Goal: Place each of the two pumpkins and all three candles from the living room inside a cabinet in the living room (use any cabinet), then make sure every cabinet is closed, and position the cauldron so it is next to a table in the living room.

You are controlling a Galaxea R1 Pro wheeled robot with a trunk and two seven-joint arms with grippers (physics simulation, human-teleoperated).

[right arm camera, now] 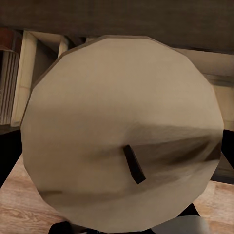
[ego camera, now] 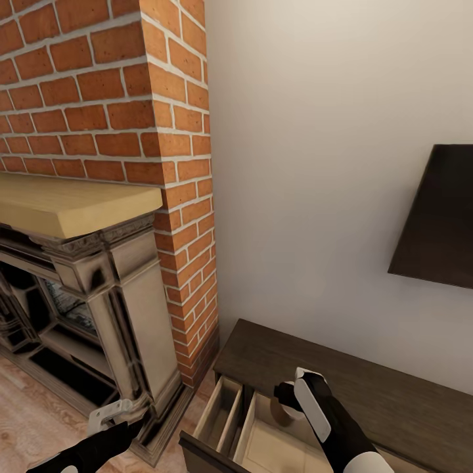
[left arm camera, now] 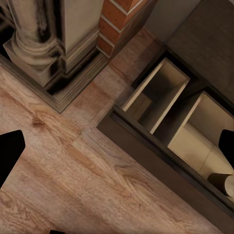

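Candle, clamped in the right fingers, points its wick end up the wrist camera, above the cabinet's open drawer.

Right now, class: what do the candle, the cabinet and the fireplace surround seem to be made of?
Candle: looks like matte beige wax, with a dark wick stub at its centre.
Cabinet: dark brown wood, faint grain, flat finish; paler drawer lining.
Fireplace surround: possibly painted wood or stone, cream with dark smudges, under red brick.
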